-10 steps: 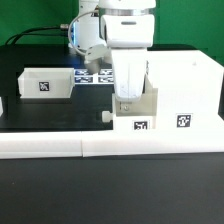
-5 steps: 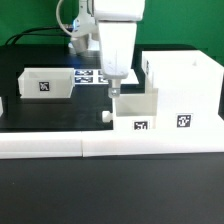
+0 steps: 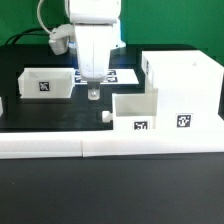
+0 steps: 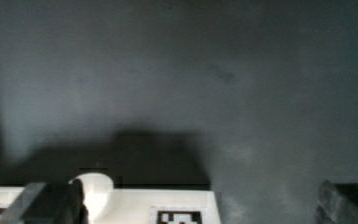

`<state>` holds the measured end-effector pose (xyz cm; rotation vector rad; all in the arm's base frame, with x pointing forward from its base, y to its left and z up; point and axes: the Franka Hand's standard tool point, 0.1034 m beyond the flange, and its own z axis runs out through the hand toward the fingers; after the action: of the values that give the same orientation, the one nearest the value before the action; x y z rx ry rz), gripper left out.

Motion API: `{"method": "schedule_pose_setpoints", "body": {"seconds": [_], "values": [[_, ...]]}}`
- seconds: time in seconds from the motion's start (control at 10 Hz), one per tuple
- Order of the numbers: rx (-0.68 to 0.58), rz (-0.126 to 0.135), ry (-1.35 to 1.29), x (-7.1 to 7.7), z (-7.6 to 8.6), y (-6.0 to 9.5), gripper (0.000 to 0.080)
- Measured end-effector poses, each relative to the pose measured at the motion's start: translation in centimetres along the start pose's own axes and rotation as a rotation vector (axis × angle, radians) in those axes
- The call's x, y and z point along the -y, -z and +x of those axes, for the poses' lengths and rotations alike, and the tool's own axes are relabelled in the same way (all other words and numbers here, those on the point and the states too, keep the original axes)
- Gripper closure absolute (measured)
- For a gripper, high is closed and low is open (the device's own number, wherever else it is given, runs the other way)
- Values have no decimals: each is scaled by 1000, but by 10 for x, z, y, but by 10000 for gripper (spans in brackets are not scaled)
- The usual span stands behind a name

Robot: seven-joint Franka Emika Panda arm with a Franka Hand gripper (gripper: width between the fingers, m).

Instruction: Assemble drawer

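The tall white housing stands at the exterior view's right. One small white tray sits against its side, with a tag on its front and a round knob. The second tray lies apart at the exterior view's left. My gripper hangs over the black table between the two trays and touches neither. In the wrist view my gripper is open and empty, its dark fingers far apart. The knob and the tagged tray show below it.
The long low white border wall runs along the front of the table. The marker board lies behind my gripper. A white piece shows at the exterior view's left edge. Cables hang behind the arm.
My gripper has moved from the tray beside the housing toward the exterior view's left and risen a little. The tray stays by the housing.
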<state>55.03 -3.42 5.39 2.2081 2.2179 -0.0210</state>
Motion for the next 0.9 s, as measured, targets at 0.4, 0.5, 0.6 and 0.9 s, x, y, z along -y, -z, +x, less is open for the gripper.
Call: {"method": "schedule_pose_setpoints", "body": {"seconds": [0.4,0.5,0.6,0.9], "values": [[-148,28,43,0,-31,-22,150],[-168,38,34,2,-30,-27,150],[-181,43,13,2,-24,-31,150],[-195,61,-23,1,8,-34,150]]}}
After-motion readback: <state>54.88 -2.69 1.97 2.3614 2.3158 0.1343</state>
